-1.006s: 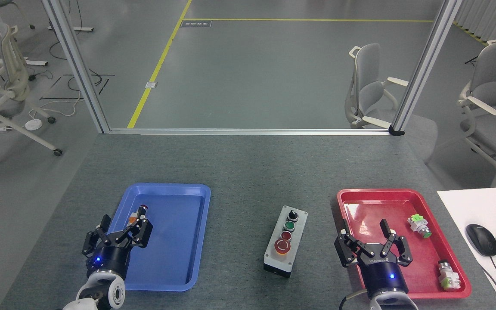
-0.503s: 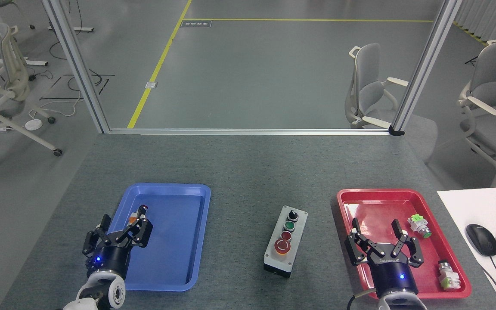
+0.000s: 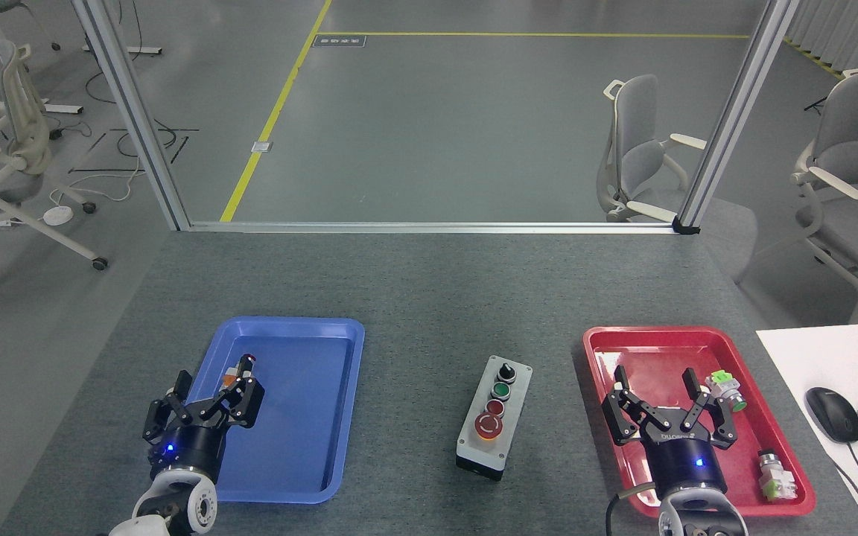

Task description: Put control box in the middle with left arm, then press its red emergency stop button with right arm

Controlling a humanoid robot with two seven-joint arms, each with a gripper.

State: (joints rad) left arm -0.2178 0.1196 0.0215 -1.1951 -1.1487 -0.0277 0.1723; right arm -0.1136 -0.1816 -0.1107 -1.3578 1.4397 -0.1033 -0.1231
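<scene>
The control box [image 3: 494,417] sits on the grey tabletop [image 3: 429,298] between the trays. Both the left gripper [image 3: 214,388] and right gripper [image 3: 655,381] are spread wide, empty; the right's lettering is unreadable.

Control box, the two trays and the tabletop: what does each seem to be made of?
Control box: light grey faceplate on a black base, matte, probably moulded plastic, though painted metal cannot be ruled out. Blue tray and red tray: glossy plastic, with light reflecting off their floors and rolled rims. Tabletop: dark grey speckled covering, matte and felt-like.
</scene>
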